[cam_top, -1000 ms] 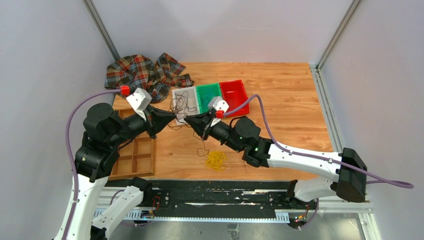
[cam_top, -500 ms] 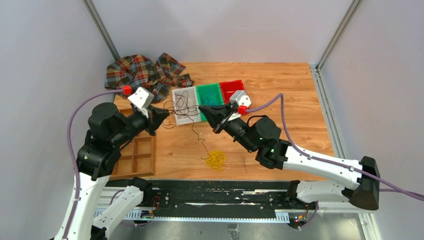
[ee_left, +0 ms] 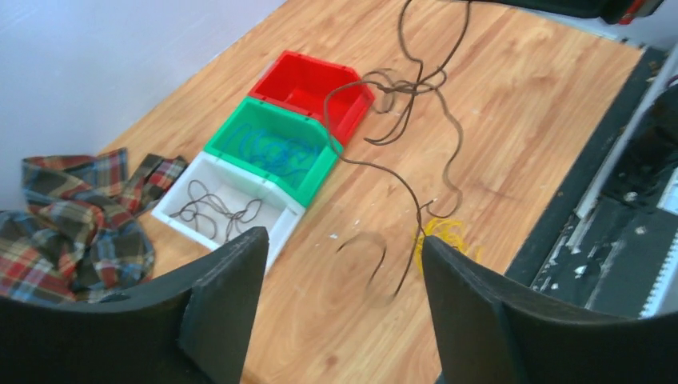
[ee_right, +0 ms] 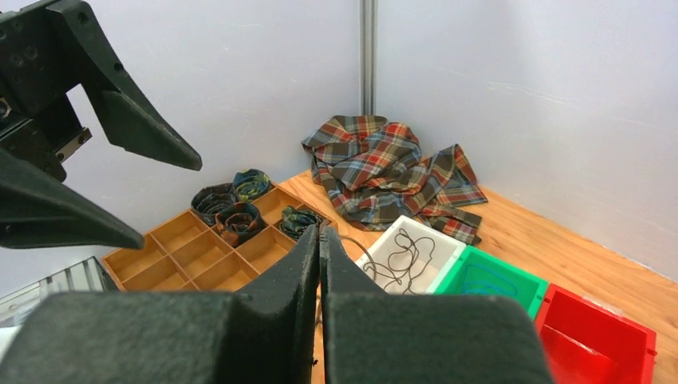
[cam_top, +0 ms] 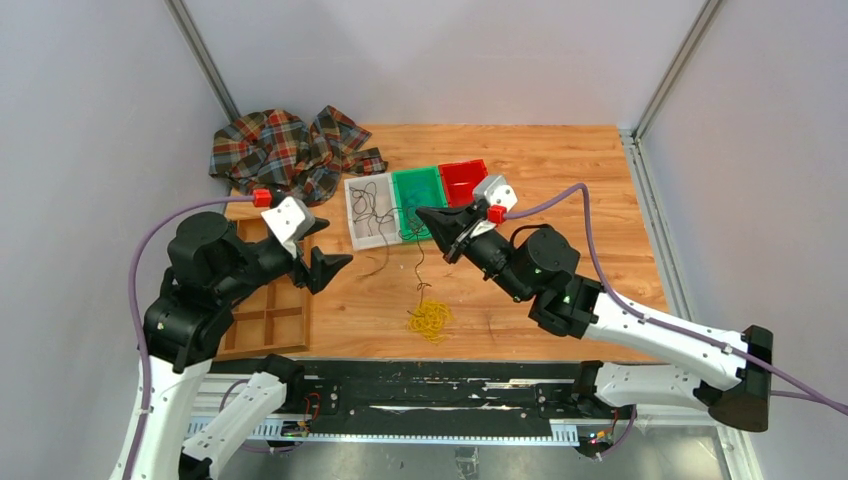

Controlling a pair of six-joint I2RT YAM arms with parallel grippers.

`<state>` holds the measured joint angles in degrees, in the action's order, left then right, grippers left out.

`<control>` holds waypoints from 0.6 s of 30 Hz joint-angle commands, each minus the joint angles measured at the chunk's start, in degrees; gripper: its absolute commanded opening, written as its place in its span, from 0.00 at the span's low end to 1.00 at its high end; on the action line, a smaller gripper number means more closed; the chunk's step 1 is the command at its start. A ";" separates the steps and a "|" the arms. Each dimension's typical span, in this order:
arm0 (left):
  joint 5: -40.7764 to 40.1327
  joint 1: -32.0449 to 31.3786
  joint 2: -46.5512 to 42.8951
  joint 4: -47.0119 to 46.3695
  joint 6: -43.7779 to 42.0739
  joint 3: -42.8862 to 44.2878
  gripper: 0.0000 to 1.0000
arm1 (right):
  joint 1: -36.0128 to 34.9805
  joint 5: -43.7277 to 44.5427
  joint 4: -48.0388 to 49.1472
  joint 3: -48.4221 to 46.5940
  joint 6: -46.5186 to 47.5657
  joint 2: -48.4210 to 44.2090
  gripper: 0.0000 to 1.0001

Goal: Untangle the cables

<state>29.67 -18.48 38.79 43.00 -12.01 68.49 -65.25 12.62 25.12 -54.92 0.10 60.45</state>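
Our right gripper (cam_top: 424, 214) has its fingers pressed together on the top end of a thin dark cable (cam_top: 419, 262); the right wrist view shows the pads meeting, with the strand emerging just below them. From that pinch the cable hangs almost straight down, so its long axis runs near vertical. It carries a few loose loops high up and bends toward the table (cam_top: 560, 200) near its lower end.

That lower end meets the yellow cables (cam_top: 431, 319), a small heap lying on the wood near the front edge between the two arms. We cannot tell whether the two are knotted there or only touching.

Our left gripper (cam_top: 338, 241) stands with its fingers wide apart and holds nothing. The hanging cable lies to its right and slightly beyond, framed between its fingers in the left wrist view but well clear of both.

We judge the left arm to be the free one and the nearer to the cable's lower half, so the next grasp falls to it. More dark strands sit in the white bin (cam_top: 350, 215).
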 commanded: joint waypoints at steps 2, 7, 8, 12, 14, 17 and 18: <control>7.70 0.02 2.59 1.74 -1.93 6.63 0.80 | 0.83 -7.63 -3.37 -5.31 -2.38 3.34 0.01; 15.30 0.05 6.36 0.76 -1.94 9.82 0.79 | -0.39 -13.16 -5.64 -8.62 -3.56 6.94 0.01; 16.37 0.09 7.11 0.70 -2.43 9.78 0.77 | -0.52 -14.75 -5.85 -9.20 -4.06 7.61 0.01; 16.26 0.05 8.58 0.68 -7.55 8.27 0.66 | -0.95 -19.80 -7.65 -11.62 -5.72 10.07 0.01; 16.76 0.03 8.64 0.88 -9.15 7.42 0.60 | -1.30 -20.72 -7.47 -11.97 -6.06 10.48 0.01; 18.30 0.03 8.51 1.99 -11.16 6.52 0.55 | -1.54 -22.27 -7.14 -12.00 -6.60 10.38 0.01; 18.55 0.02 8.52 3.06 -12.65 6.49 0.54 | -1.54 -22.72 -7.05 -11.98 -6.75 10.20 0.01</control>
<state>44.99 -18.48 47.72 44.25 -19.46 75.48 -65.95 -5.91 17.63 -64.45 -4.97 71.16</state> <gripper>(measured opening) 0.560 0.012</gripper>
